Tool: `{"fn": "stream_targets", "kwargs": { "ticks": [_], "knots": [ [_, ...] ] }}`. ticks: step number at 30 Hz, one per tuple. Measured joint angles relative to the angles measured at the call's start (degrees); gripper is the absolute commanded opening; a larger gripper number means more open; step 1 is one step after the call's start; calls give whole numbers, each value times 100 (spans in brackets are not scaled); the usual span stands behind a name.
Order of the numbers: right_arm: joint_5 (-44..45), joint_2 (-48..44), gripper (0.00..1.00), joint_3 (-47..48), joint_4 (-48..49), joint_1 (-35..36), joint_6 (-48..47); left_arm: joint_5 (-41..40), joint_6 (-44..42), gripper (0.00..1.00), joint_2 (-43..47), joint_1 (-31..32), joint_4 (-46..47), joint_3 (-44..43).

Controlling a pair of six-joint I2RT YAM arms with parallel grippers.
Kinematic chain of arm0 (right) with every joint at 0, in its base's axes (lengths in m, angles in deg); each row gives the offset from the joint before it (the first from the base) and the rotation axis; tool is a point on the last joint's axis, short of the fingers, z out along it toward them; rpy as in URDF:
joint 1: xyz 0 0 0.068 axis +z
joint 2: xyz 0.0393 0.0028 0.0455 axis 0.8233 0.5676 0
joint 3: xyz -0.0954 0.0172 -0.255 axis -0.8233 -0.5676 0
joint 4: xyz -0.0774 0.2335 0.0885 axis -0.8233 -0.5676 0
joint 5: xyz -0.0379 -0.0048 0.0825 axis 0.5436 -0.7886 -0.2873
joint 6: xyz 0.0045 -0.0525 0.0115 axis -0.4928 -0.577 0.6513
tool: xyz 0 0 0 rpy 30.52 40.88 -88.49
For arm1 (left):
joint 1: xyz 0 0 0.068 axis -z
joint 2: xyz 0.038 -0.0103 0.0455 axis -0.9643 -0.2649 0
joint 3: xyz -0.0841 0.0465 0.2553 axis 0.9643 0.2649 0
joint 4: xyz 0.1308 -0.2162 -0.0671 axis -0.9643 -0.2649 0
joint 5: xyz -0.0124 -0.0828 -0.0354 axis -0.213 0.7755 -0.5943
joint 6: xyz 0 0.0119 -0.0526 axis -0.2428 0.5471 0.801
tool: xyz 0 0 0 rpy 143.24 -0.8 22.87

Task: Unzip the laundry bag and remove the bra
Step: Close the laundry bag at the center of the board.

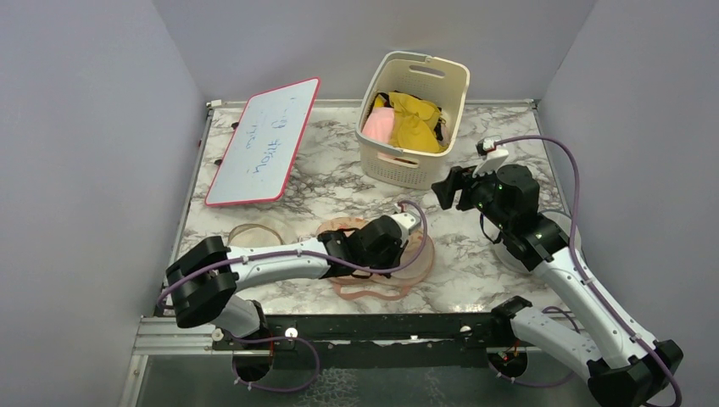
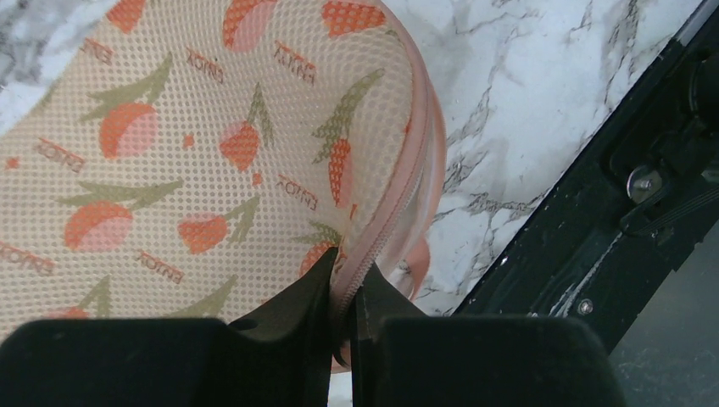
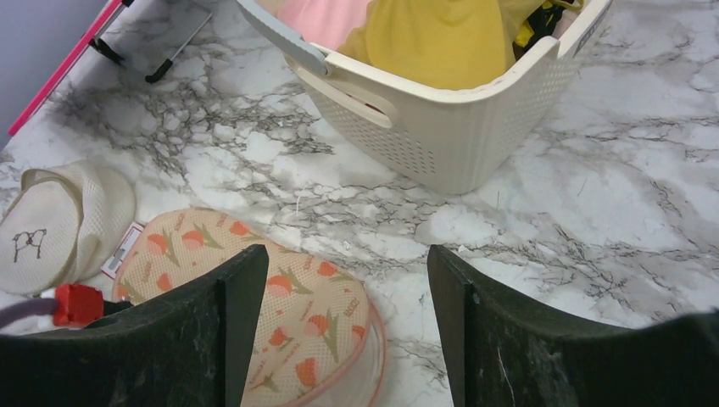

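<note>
The laundry bag (image 1: 413, 268), beige with orange carrot prints and pink zip edging, lies flat on the marble table near the front edge. My left gripper (image 1: 352, 254) rests on it and is shut on the pink zip edge (image 2: 398, 195) of the bag (image 2: 212, 144). A mustard-yellow garment (image 1: 415, 123) lies in the cream basket, and also shows in the right wrist view (image 3: 441, 34). My right gripper (image 1: 443, 191) is open and empty, raised above the table between the basket and the bag (image 3: 297, 314). Its fingertips (image 3: 348, 259) are well apart.
The cream slotted basket (image 1: 407, 165) stands at the back centre and also holds a pink garment (image 1: 377, 125). A whiteboard (image 1: 263, 140) leans at the back left. A white round mesh pouch (image 1: 254, 233) lies left of the bag. The black table frame (image 2: 593, 212) runs close by the bag.
</note>
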Motion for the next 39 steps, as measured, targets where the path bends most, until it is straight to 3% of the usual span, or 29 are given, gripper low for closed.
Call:
{"fn": "stream_targets", "kwargs": {
  "ticks": [5,9,13,15,17,18,25,28,31,34,37,39],
  "knots": [
    [-11,-11,68,11,-7,0,-4,-256,284,6,-138,260,214,315],
    [-11,-44,68,11,-20,0,-57,-323,302,29,-168,278,254,468],
    [-39,-55,70,11,-44,0,-109,-352,282,41,-129,278,361,588],
    [-109,-50,75,28,-83,0,-114,-350,240,46,-15,278,459,715],
    [-188,-37,91,87,-129,0,-107,-350,181,55,179,275,599,881],
    [-219,-37,94,118,-131,0,-85,-348,131,59,339,278,697,999],
    [-284,-66,98,247,-116,0,46,-240,-232,74,1196,275,1335,1294],
    [-275,-136,98,256,-114,0,44,-212,-339,76,1508,229,1558,1364],
    [-157,-278,100,256,-107,0,13,-177,-380,78,1829,68,1707,1458],
    [42,-420,100,256,-109,0,-22,-260,-422,86,2267,-323,1709,1547],
    [352,-498,100,295,-136,0,-70,-612,-570,98,2857,-876,1657,1569],
    [527,-505,100,378,-201,0,-109,-1021,-802,99,3348,-1290,1633,1543]
  ]
}}
